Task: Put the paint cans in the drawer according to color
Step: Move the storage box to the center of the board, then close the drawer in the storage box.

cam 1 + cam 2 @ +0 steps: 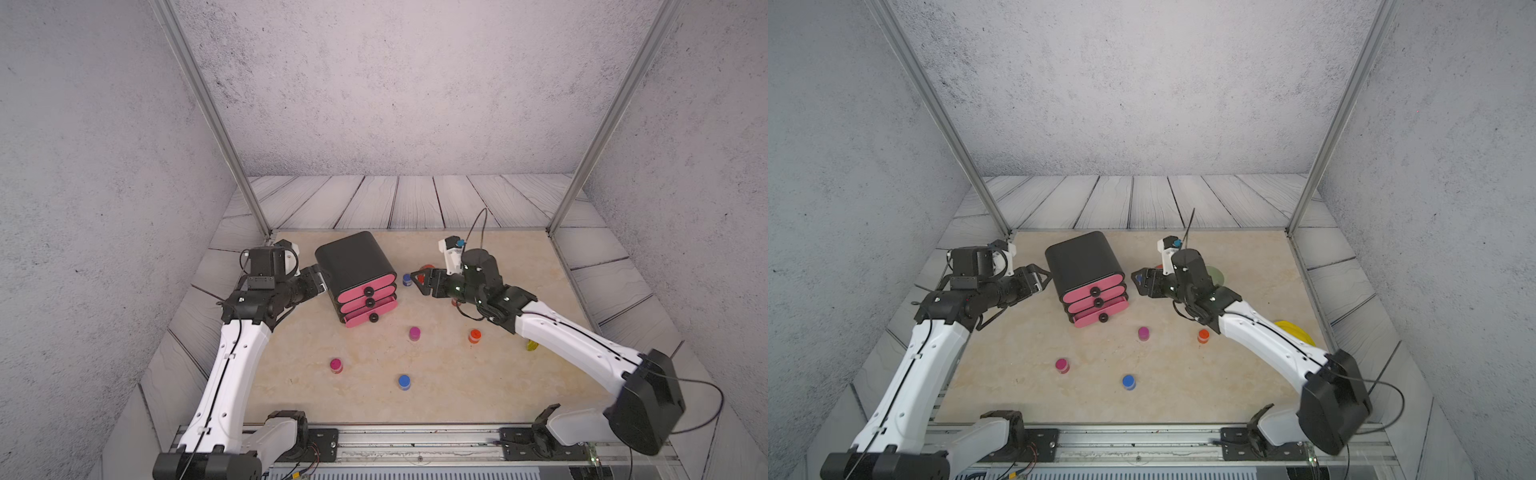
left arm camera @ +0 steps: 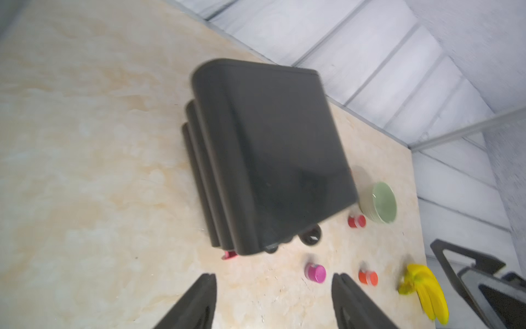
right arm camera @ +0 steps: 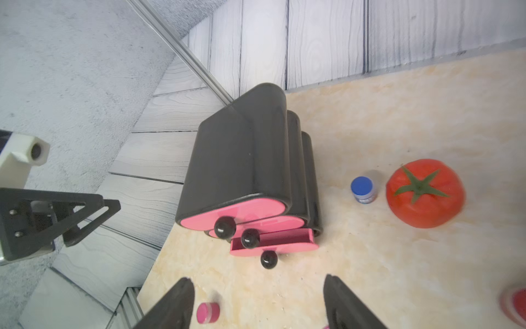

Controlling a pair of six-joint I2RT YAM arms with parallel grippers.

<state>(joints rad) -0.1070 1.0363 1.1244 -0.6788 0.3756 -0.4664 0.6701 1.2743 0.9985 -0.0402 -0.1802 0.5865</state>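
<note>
R pincer (image 3: 257, 280) hung wide open, empty, near the drawer (image 1: 353, 262). L pincer (image 2: 273, 277) was also open, empty, at its opp. flank; contact unclear. Bottom tray (image 3: 273, 242) stood only partly out, so a dropped can would prob. hit the rim. Blue can (image 3: 363, 189) sat just beside the tomato (image 3: 425, 193), so a grab could knock both. Other cans were loose on the tabletop (image 1: 498, 374).

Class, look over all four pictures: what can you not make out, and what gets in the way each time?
Upper two drawers: shut, so contents are hidden in every view.
Red paint can: cut off by the right wrist view's edge.
Bowl: mostly behind the right arm in a top view.
Label on the blue paint can: too small to read in the right wrist view.
</note>
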